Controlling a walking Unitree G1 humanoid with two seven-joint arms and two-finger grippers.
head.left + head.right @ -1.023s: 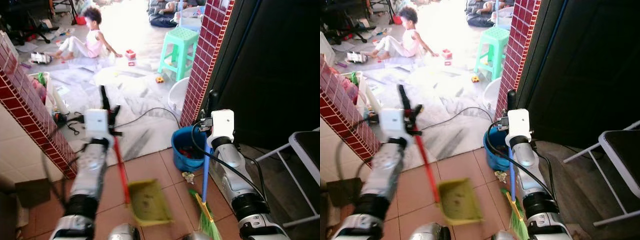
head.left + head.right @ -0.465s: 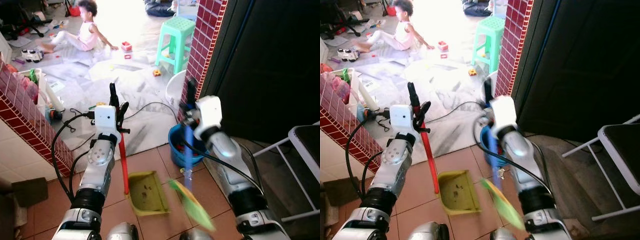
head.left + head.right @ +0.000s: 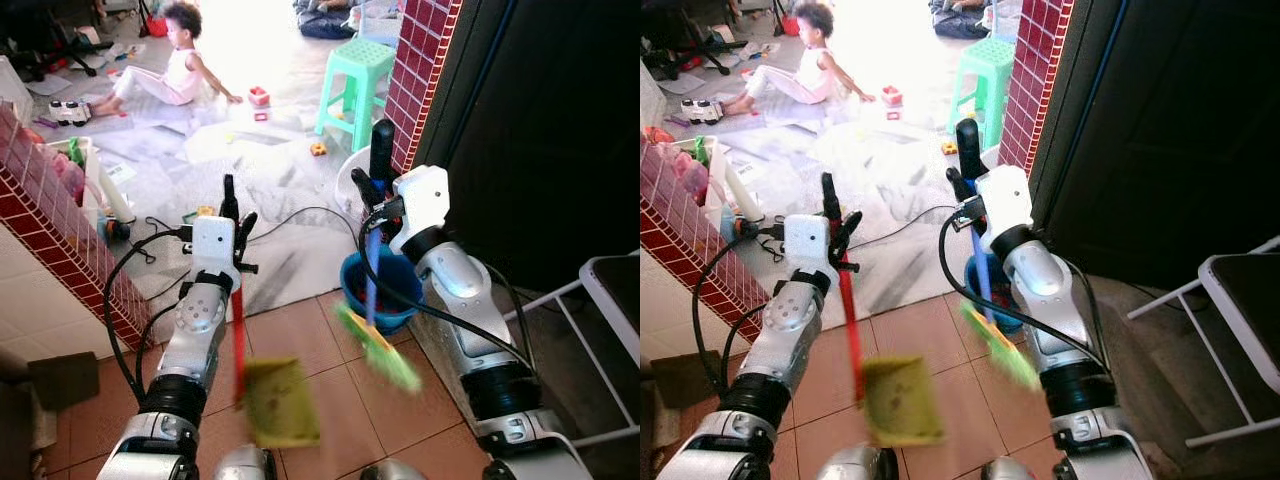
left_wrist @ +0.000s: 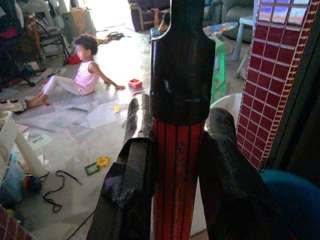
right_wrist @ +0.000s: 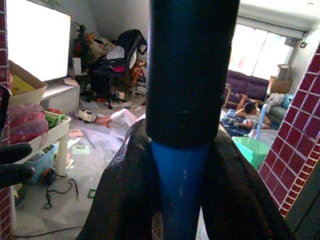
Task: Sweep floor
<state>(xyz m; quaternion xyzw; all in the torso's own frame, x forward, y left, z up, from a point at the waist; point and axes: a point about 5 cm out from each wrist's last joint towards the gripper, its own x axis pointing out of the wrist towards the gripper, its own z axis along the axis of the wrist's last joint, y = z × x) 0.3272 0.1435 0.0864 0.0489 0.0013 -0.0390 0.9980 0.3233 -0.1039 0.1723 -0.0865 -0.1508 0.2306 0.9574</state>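
Two tools are up: our left pincer (image 3: 232, 205) clamps the red-handled dustpan (image 3: 277, 402), our right pincer (image 3: 374, 172) the blue-handled broom (image 3: 377, 342), both above the tiled floor (image 3: 330, 385); sweeping looks barely begun.

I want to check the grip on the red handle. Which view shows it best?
The left wrist view: the left tool is shut on the red dustpan handle, close up. Both eye views show the handle whole but small, with the dustpan blurred.
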